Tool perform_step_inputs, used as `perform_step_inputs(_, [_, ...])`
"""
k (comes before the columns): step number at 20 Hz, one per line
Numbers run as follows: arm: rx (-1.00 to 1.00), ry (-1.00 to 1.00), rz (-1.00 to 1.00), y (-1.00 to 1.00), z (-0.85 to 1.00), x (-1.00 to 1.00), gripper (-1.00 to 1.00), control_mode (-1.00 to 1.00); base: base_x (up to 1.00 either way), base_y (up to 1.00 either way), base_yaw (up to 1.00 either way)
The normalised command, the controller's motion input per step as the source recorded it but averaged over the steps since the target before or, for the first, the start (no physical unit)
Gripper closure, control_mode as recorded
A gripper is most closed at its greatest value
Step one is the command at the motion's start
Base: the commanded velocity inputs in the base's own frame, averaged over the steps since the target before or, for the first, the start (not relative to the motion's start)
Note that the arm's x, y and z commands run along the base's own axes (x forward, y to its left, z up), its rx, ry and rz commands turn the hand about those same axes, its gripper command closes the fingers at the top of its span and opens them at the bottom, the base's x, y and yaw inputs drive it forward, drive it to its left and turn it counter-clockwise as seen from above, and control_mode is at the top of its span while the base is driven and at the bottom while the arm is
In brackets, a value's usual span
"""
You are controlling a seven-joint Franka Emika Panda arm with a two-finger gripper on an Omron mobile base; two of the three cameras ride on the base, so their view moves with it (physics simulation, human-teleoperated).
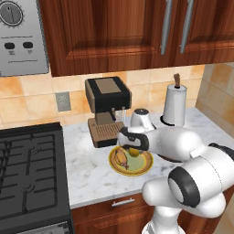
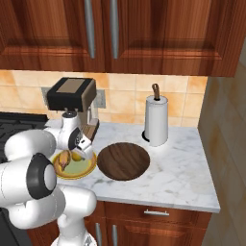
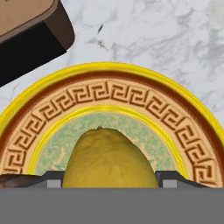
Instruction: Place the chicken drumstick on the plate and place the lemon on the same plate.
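The plate (image 1: 137, 172) (image 2: 82, 172) (image 3: 131, 94), with a yellow-ochre patterned rim and a pale green centre, lies on the marble counter in front of the coffee machine. The golden-brown chicken drumstick (image 1: 121, 156) (image 2: 62, 162) rests on its left part. My gripper (image 1: 133, 148) (image 2: 79, 151) (image 3: 109, 181) hangs low over the plate's centre. Its two fingers press against the sides of the yellow lemon (image 1: 134, 152) (image 2: 76, 156) (image 3: 109, 159). The lemon sits just above or on the green centre; I cannot tell which.
A dark coffee machine (image 1: 107, 107) (image 2: 72, 93) (image 3: 26, 35) stands just behind the plate. A round dark wooden board (image 2: 124, 161) lies to the plate's right, a paper towel holder (image 1: 175, 105) (image 2: 156, 120) behind it. The stove (image 1: 27, 173) is at the left.
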Motion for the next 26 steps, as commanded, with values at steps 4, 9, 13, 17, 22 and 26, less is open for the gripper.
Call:
perform_step_inputs(4, [0.0,0.02,-0.08,0.0,-0.24,0.0,1.0,-1.0,0.0,0.0,0.0])
perform_step_inputs(9, [0.0,0.0,-0.06,0.0,-0.18,0.0,1.0,-1.0,0.0,0.0,0.0])
perform_step_inputs(13, [0.0,0.0,-0.05,0.0,-0.14,0.0,1.0,-1.0,0.0,0.0,0.0])
perform_step_inputs(17, [0.0,0.0,-0.03,0.0,-0.05,0.0,1.0,-1.0,0.0,0.0,0.0])
perform_step_inputs(22, [0.0,0.0,0.0,0.0,0.0,0.0,-1.0,-1.0,0.0,0.0,0.0])
perform_step_inputs(26, [0.0,0.0,0.0,0.0,0.0,0.0,-1.0,-1.0,0.0,0.0,0.0])
